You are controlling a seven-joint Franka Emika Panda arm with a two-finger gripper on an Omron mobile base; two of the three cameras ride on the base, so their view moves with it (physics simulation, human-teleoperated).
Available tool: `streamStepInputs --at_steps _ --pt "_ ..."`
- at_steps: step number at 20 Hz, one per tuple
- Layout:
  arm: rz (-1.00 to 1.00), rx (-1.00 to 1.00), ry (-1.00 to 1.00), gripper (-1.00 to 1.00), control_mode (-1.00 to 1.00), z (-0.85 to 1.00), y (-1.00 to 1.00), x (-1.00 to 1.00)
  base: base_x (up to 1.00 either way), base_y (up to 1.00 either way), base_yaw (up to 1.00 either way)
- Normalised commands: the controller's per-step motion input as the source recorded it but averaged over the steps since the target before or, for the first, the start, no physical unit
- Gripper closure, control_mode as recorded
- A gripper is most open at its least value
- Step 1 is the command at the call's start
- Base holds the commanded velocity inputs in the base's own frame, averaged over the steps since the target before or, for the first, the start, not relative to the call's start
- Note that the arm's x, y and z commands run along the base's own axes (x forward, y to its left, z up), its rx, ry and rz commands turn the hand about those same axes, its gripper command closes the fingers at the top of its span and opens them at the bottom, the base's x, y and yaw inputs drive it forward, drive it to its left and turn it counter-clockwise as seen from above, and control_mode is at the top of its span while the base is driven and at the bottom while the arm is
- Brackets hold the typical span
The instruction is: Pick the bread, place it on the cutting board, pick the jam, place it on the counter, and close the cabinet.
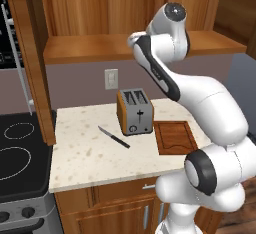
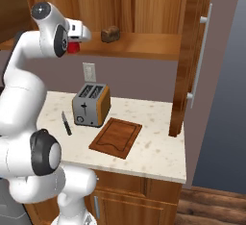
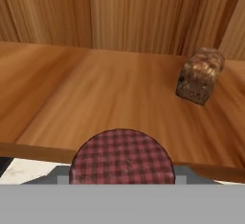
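My gripper (image 2: 74, 42) is shut on the jam (image 2: 72, 49), a small red jar. Its checked red lid (image 3: 122, 158) sits low in the hand view, just in front of the shelf edge of the open cabinet (image 2: 144, 46). The bread (image 3: 200, 74), a brown chunk, rests on that shelf to the right of the jar, also seen from the right base (image 2: 110, 34). The cutting board (image 1: 174, 137) lies bare on the counter (image 1: 85, 153), right of the toaster, and shows from the other side too (image 2: 116, 136).
A silver and orange toaster (image 1: 135, 112) stands mid-counter with a black-handled knife (image 1: 114, 137) beside it. A black stovetop (image 1: 20, 148) adjoins the counter on the left. The cabinet's open doors (image 2: 192, 56) (image 1: 25, 53) hang at either end of the counter.
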Motion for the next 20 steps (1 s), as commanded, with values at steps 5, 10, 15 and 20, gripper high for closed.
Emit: streamStepInputs --at_steps 5,10,15,20 --pt "0.0 0.0 0.0 1.0 -1.0 0.0 0.0 -0.72 0.0 0.0 0.0" --pt "0.0 0.0 0.02 1.0 -1.0 0.0 0.0 -0.75 0.0 0.0 0.0" --pt "0.0 0.0 0.04 1.0 -1.0 -0.01 0.0 -0.69 0.0 0.0 0.0" --pt "0.0 0.0 0.03 1.0 -1.0 -0.1 0.0 -0.61 0.0 0.0 0.0"
